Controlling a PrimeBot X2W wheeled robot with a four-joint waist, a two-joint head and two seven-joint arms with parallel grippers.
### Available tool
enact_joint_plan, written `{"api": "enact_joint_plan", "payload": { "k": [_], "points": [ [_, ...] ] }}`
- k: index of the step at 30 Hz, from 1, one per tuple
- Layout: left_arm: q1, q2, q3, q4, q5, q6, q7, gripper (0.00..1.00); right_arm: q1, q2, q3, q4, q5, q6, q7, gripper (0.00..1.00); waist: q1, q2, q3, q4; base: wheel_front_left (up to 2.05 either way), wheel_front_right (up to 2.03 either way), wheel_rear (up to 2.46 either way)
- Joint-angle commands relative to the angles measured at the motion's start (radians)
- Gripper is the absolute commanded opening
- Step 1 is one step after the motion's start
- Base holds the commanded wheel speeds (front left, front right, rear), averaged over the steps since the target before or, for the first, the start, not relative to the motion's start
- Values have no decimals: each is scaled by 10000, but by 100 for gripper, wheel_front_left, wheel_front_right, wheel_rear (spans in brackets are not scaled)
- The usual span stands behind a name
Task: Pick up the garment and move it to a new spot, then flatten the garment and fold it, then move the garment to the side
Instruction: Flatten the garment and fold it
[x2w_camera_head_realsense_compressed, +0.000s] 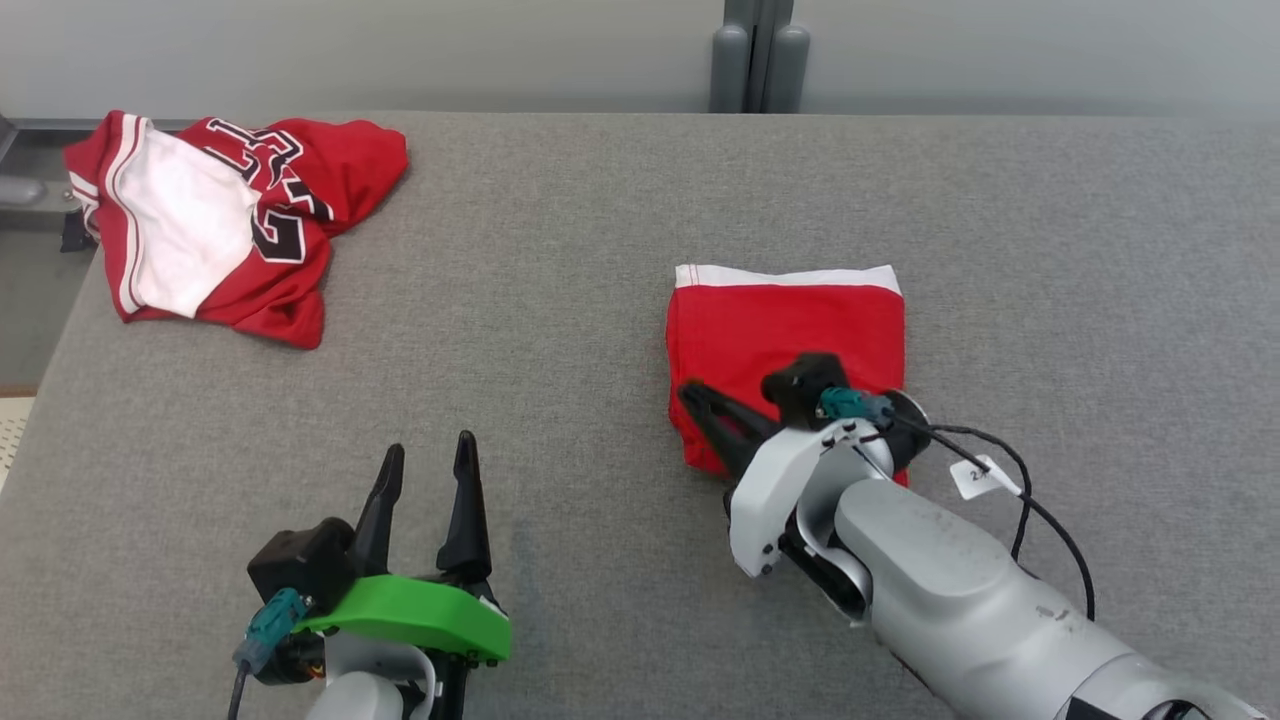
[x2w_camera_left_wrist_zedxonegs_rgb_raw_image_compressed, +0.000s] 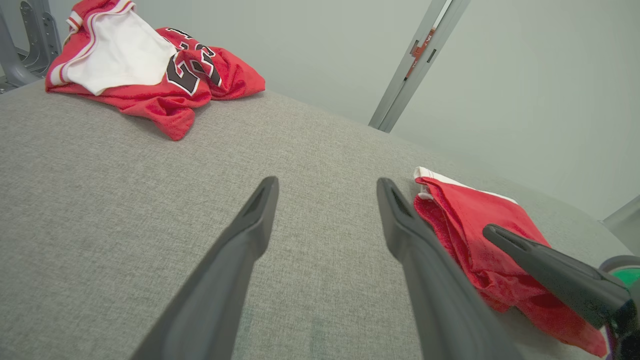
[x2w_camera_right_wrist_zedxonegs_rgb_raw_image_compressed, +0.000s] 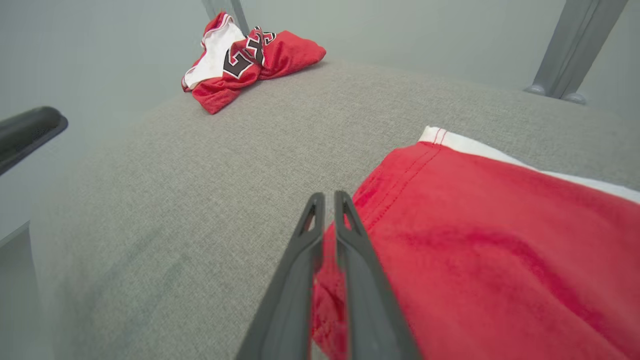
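Observation:
The garment (x2w_camera_head_realsense_compressed: 790, 320) is red with a white band along its far edge and lies folded into a rectangle on the grey table, right of centre. My right gripper (x2w_camera_head_realsense_compressed: 692, 396) reaches in low at its near-left edge. In the right wrist view the two fingers (x2w_camera_right_wrist_zedxonegs_rgb_raw_image_compressed: 328, 197) are pressed together with red cloth (x2w_camera_right_wrist_zedxonegs_rgb_raw_image_compressed: 500, 250) showing behind them lower down. My left gripper (x2w_camera_head_realsense_compressed: 430, 450) stands open above bare table at the lower left, well apart from the garment (x2w_camera_left_wrist_zedxonegs_rgb_raw_image_compressed: 475, 225). Nothing lies between its fingers (x2w_camera_left_wrist_zedxonegs_rgb_raw_image_compressed: 327, 185).
A crumpled red and white jersey (x2w_camera_head_realsense_compressed: 230, 225) with black numbers lies at the table's far left corner, also seen as the jersey (x2w_camera_left_wrist_zedxonegs_rgb_raw_image_compressed: 150, 65) and the jersey (x2w_camera_right_wrist_zedxonegs_rgb_raw_image_compressed: 245, 55). A grey post (x2w_camera_head_realsense_compressed: 755, 55) stands behind the far edge. The table's left edge (x2w_camera_head_realsense_compressed: 60, 340) runs near the jersey.

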Motion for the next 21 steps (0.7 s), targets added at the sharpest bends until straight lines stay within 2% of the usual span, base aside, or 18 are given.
{"api": "enact_joint_plan", "payload": {
  "k": [1,2,8,15,21],
  "points": [
    [-203,52,55,-17,91,-57,-51,100,-54,-113,-235,-93,-106,-14,-87,46,0,0,-117,-172,0,0,0],
    [-225,56,79,-15,131,-56,-57,100,-114,-199,-603,-345,-245,-14,-92,100,0,0,-160,-256,0,0,0],
    [-376,15,285,-62,355,-144,-81,100,986,-566,-3192,-2254,-1724,-14,-81,100,0,0,-343,-790,0,0,0],
    [26,-177,869,-205,873,-205,-85,100,3030,-361,-6070,-4221,-3721,-14,-84,100,0,0,-546,-1373,0,0,0],
    [640,-239,1568,-300,1503,-289,-87,100,4695,5,-7510,-5383,-4613,-14,-85,100,0,0,-733,-1734,0,0,0]
  ]
}}
